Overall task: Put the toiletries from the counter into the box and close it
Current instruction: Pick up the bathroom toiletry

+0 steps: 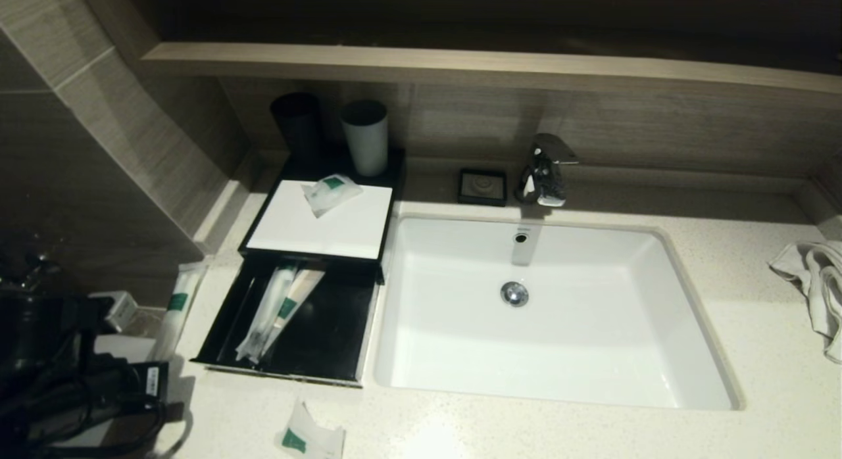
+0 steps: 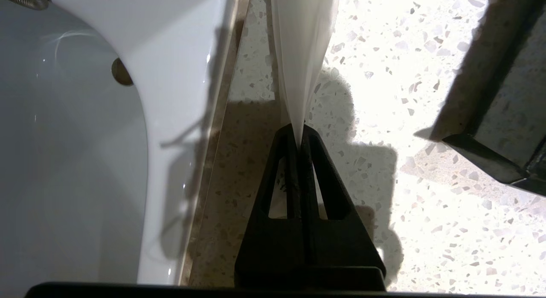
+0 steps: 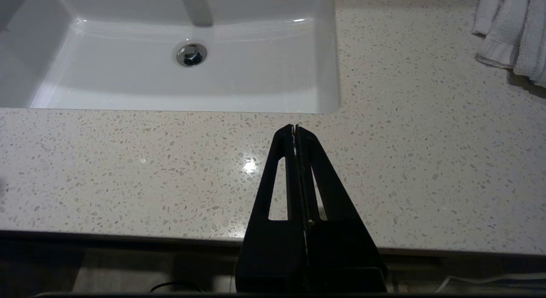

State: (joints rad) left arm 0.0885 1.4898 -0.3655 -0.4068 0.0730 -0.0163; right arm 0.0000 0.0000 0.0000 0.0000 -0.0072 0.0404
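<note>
The left gripper (image 2: pixel 298 138) pinches the near end of a long translucent tube packet (image 2: pixel 300 54), its fingers pressed flat together on the thin plastic at the centre of the left wrist view. In the head view that packet (image 1: pixel 179 308) lies at the left of the frame, on the counter (image 1: pixel 756 354) just beside the open drawer (image 1: pixel 329 340) of the box (image 1: pixel 322 219); the gripper itself shows dark at the lower left there.

The hold takes only the very edge of the film, so the packet could slip free as it is lifted, or swing and droop. A drooping end may catch on the drawer's wall instead of clearing it. The counter's edge and a white basin-like fixture (image 2: pixel 85 140) sit close beside the packet, so a dropped packet could fall off the counter.

Two slim packets (image 1: pixel 279 311) already lie in the drawer. One sachet (image 1: pixel 331 193) rests on the box's white top, another sachet (image 1: pixel 309 436) lies at the bottom of the frame; either could be missed or jam the drawer. The right gripper (image 3: pixel 295 128) hangs pressed together and empty over the counter before the sink (image 3: pixel 324 67).
</note>
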